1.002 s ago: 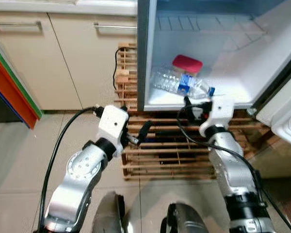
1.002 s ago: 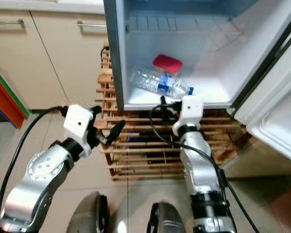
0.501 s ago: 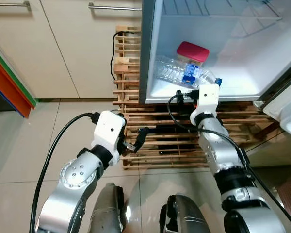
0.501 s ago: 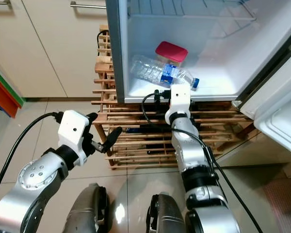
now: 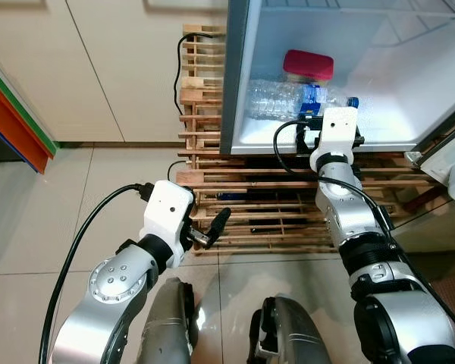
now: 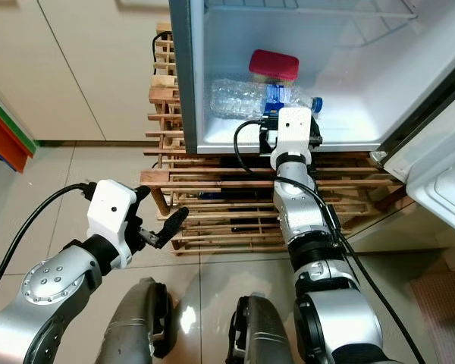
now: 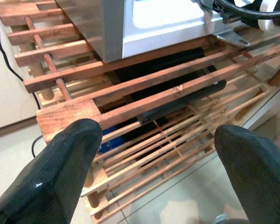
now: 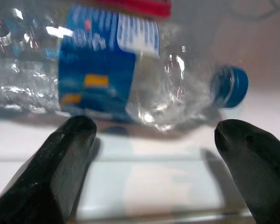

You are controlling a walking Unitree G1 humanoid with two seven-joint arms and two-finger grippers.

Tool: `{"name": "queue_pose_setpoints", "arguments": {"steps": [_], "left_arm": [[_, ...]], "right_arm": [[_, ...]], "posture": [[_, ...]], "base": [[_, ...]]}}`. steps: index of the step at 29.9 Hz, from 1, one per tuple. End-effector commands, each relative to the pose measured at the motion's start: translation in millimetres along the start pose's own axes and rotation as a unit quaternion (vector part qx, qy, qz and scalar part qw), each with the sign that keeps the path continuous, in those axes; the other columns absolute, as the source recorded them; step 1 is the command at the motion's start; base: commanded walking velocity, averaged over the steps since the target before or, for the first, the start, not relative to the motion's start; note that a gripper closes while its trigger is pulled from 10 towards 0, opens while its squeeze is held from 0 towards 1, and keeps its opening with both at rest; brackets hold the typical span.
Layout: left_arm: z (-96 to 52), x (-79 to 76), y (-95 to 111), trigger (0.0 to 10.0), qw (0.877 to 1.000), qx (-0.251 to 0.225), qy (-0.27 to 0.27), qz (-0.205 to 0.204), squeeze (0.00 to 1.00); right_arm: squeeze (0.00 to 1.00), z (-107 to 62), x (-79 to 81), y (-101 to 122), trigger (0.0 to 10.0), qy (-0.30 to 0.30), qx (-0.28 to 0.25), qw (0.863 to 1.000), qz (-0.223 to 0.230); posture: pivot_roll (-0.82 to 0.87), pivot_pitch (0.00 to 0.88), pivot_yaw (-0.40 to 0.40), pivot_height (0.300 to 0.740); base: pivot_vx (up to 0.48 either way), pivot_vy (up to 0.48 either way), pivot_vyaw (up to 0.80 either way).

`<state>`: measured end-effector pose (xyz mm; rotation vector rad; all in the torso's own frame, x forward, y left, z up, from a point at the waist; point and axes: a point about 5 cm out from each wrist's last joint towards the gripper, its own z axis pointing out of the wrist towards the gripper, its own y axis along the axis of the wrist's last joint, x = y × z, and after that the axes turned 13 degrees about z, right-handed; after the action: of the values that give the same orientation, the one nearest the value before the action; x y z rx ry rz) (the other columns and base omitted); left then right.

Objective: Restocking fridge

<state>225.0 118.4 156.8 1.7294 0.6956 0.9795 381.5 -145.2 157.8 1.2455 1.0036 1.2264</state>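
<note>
Fridge (image 5: 239, 114): standing open on a wooden slatted rack (image 5: 243, 201), its white floor carrying the stock.
Water bottle (image 5: 288, 98): lying on its side along the front edge of the fridge floor, blue cap (image 8: 229, 87) pointing toward the door side, blue label near the neck.
Red-lidded container (image 5: 309, 65): sitting just behind the bottle, toward the back of the floor.
Right gripper (image 8: 154, 140): reaching over the fridge floor's front edge, fingers spread wide, nothing between them; the bottle is lying just beyond the tips.
Left gripper (image 7: 154, 149): hanging low before the rack, fingers also wide apart and empty.
Handling: the bottle is looking thin-walled, clear and ribbed, so probably light, easily dented, slick and inclined to roll; the labelled middle is likely offering the firmest hold, squeezed gently.
View differences: the right wrist view is giving the gap from the bottle to the fingertips, which the head views are hiding behind the wrist housing; the head views are showing the container's whole lid and the rack below.
</note>
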Motion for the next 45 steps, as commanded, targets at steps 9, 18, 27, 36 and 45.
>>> {"name": "queue_pose_setpoints", "arguments": {"steps": [9, 18, 27, 36, 45], "left_arm": [[-3.7, -5.4, 5, 10.0, 1.0, -0.001, -0.006, -0.003, 0.0], [-5.4, -3.8, 5, 10.0, 1.0, 0.003, -0.002, -0.003, 0.0], [-4.5, -5.1, 5, 10.0, 1.0, 0.002, -0.001, -0.005, 0.0], [0.4, -6.2, 5, 10.0, 1.0, 0.0, -0.001, -0.006, 0.0], [16.5, -6.6, 7, 10.0, 1.0, -0.017, -0.003, -0.011, 0.0]], "right_arm": [[0.0, 1.5, 3.3, -10, 10.0, 0.003, 0.002, 1.0, -0.022], [0.0, 12.1, -5.3, 6, 10.0, -0.007, -0.03, 0.998, -0.048], [0.0, 19.4, -6.2, 21, 10.0, -0.011, -0.05, 0.998, -0.04], [0.0, 15.3, -0.6, 7, 10.0, -0.006, 0.001, 0.999, 0.048], [0.0, 1.0, 6.9, -12, 10.0, 0.009, 0.054, 0.99, 0.131]], "posture": [[0.24, 0.319, -0.062, 0.676], [0.24, 0.326, -0.062, 0.676], [0.24, 0.319, -0.067, 0.676], [0.22, 0.297, -0.084, 0.676], [0.18, 0.244, -0.105, 0.676]], "base": [[0.0, 0.0, 0.0], [0.0, 0.0, 0.0], [0.0, 0.0, 0.0], [0.0, 0.0, 0.0], [0.0, 0.0, 0.0]]}}
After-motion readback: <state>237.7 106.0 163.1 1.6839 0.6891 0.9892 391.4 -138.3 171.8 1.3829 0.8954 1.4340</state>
